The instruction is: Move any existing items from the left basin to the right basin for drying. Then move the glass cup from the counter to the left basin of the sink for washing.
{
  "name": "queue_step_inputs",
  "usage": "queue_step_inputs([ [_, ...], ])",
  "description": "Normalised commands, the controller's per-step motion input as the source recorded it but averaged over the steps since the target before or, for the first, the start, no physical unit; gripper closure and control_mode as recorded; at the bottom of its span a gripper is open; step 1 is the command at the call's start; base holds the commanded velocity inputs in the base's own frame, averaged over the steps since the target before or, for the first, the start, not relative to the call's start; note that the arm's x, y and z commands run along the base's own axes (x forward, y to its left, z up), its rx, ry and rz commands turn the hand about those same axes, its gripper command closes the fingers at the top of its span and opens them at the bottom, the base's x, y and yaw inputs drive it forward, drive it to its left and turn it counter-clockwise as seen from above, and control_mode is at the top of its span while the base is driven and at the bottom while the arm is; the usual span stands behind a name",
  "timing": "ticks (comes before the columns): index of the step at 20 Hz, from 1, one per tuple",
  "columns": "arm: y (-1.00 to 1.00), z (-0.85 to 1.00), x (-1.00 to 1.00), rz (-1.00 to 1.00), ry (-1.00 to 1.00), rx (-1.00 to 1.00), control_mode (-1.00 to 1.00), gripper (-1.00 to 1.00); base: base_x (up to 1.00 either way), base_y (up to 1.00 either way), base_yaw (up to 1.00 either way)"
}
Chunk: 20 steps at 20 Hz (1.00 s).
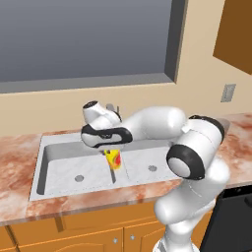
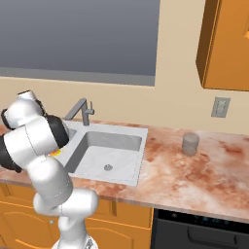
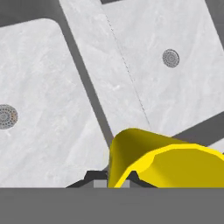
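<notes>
The counter (image 2: 194,170) of reddish-brown and cream marbled stone runs across both base views, over orange cabinets (image 1: 74,234), with a dark appliance front (image 2: 199,231) below it at 5 o'clock in the right base view. A large grey window (image 1: 83,37) fills the wall above, and an orange wall cabinet (image 2: 226,44) hangs at 1 o'clock in the right base view, a grey wall outlet (image 2: 220,107) beneath it.

Set into the counter is the sink (image 1: 39,147). In the left base view the left basin (image 1: 74,170) lies at 8 o'clock of centre and the right basin (image 1: 147,162) just right of the divider (image 1: 114,177). The tap (image 2: 80,109) stands upright at the sink's back rim, close beside the arm's wrist.

The gripper (image 1: 109,151) hangs above the divider, holding the yellow cup (image 1: 114,159) raised clear of both basin floors; its red-orange mark shows. In the hand view the cup (image 3: 162,159) sits tilted at 5 o'clock, over the divider strip between the two drains.

The glass cup (image 2: 190,144) stands upright on the counter, well apart from the sink at 3 o'clock.
</notes>
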Motion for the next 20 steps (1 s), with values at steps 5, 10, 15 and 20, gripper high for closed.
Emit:
queue_step_inputs([
  [5, -0.60, 0.09, -0.30, -0.08, 0.00, 0.01, -1.00, 1.00, 0.00, 0.00, 0.00],
  [10, -0.64, 0.01, -0.21, -0.03, 0.00, 0.00, -1.00, 1.00, 0.00, 0.00, 0.00],
  [15, -0.71, 0.00, -0.03, 0.00, 0.00, 0.00, -1.00, 1.00, 0.00, 0.00, 0.00],
  [20, -0.74, 0.00, 0.01, 0.00, 0.00, 0.00, -1.00, 1.00, 0.00, 0.00, 0.00],
])
